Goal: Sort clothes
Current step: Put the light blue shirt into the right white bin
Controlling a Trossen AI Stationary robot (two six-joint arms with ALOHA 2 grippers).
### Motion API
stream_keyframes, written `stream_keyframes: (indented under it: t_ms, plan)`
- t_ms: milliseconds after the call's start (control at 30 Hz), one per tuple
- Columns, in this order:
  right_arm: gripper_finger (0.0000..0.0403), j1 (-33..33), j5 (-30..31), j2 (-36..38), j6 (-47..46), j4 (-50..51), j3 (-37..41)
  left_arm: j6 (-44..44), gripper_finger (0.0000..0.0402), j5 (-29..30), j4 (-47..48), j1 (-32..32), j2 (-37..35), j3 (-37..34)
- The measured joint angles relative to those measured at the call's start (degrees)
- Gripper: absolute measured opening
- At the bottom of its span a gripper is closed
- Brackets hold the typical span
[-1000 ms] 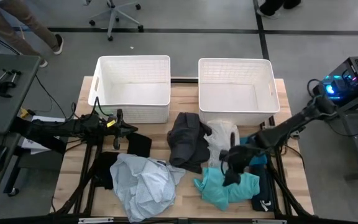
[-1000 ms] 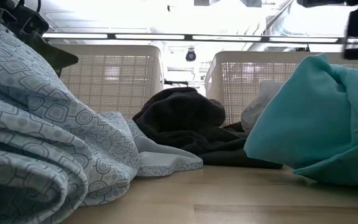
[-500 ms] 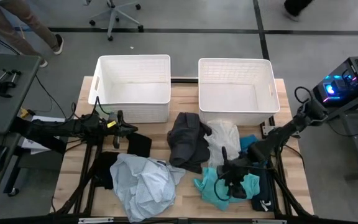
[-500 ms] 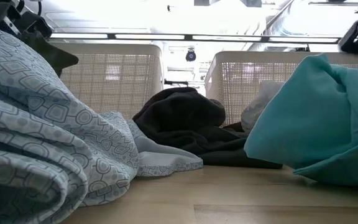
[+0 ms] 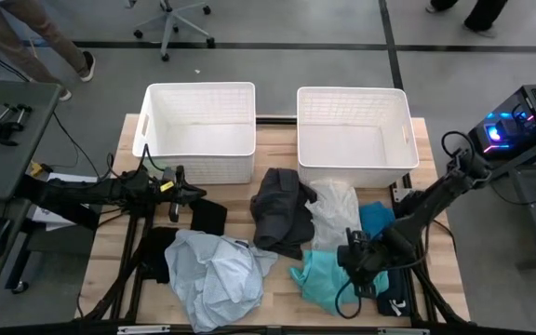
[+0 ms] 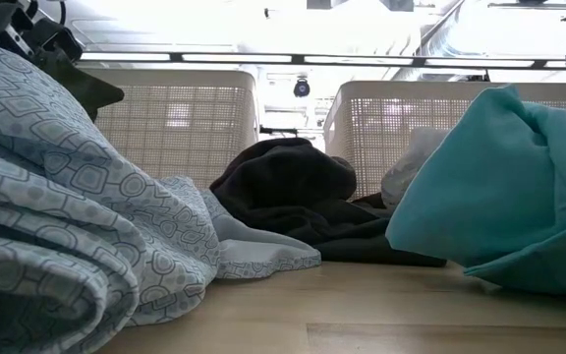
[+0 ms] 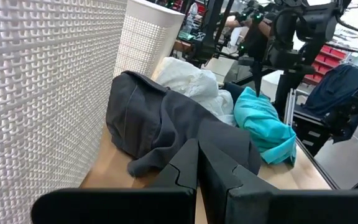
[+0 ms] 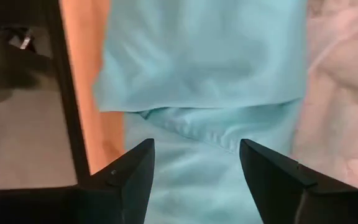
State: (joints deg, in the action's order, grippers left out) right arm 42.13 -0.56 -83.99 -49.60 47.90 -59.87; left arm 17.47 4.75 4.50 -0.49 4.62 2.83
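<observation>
A teal garment (image 5: pixel 324 279) lies crumpled near the table's front right, and it fills the right wrist view (image 8: pixel 204 68). My right gripper (image 5: pixel 354 263) is open just above it, fingers pointing down on either side of a fold (image 8: pixel 194 146). A charcoal garment (image 5: pixel 282 212) and a white one (image 5: pixel 335 209) lie in front of the right basket. A pale blue patterned garment (image 5: pixel 217 274) lies at the front left. A bright blue piece (image 5: pixel 377 220) shows beside the white one. My left gripper (image 5: pixel 180 191) is shut and empty beside the left basket (image 7: pixel 197 167).
Two white slatted baskets (image 5: pixel 199 87) (image 5: pixel 350 90) stand side by side at the table's far edge. A small black cloth (image 5: pixel 209 216) lies near my left gripper. A dark garment with white marks (image 5: pixel 395 300) lies at the front right corner. Bare wood (image 5: pixel 273 298) shows between the piles.
My right gripper has gone toward the table's near edge and come down over the teal garment, staying open. The clothes have not moved.
</observation>
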Motion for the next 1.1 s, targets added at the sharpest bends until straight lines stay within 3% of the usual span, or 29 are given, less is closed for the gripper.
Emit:
stream_keyframes:
  t_ms: [233, 467, 600, 767, 900, 967, 1100]
  plan:
    - [0.0283, 0.04, 0.40, -5.71, -0.87, -3.02, 0.03, -0.04, 0.0000, -0.02, 0.06, 0.00, 0.00, 0.00]
    - [0.0278, -0.11, -1.30, -18.70, 0.68, -3.73, -0.38, 1.86, 0.0000, -0.17, 0.01, 0.00, 0.00, 0.00]
    - [0.0233, -0.56, -2.24, -22.35, 0.14, -4.72, -0.82, 3.45, 0.0000, -0.31, -0.12, -0.04, -0.02, 0.00]
    - [0.0116, -1.60, -1.73, -22.35, -0.47, -5.29, -0.82, 3.45, 0.0000, -0.18, -0.49, -0.04, -0.02, 0.00]
    - [0.0028, -4.42, -3.28, -20.15, -8.67, -5.55, -1.24, 3.45, 0.0000, -0.16, -0.49, -0.04, -0.01, 0.00]
    - [0.0012, -5.80, -1.40, -17.58, -9.74, -5.90, -2.64, 3.45, 0.0000, -0.16, -0.49, -0.04, 0.00, 0.00]
    - [0.0017, -8.41, -1.27, -10.27, -8.68, -5.78, -7.76, 4.88, 0.0000, -0.17, -0.69, -0.04, -0.02, 0.00]
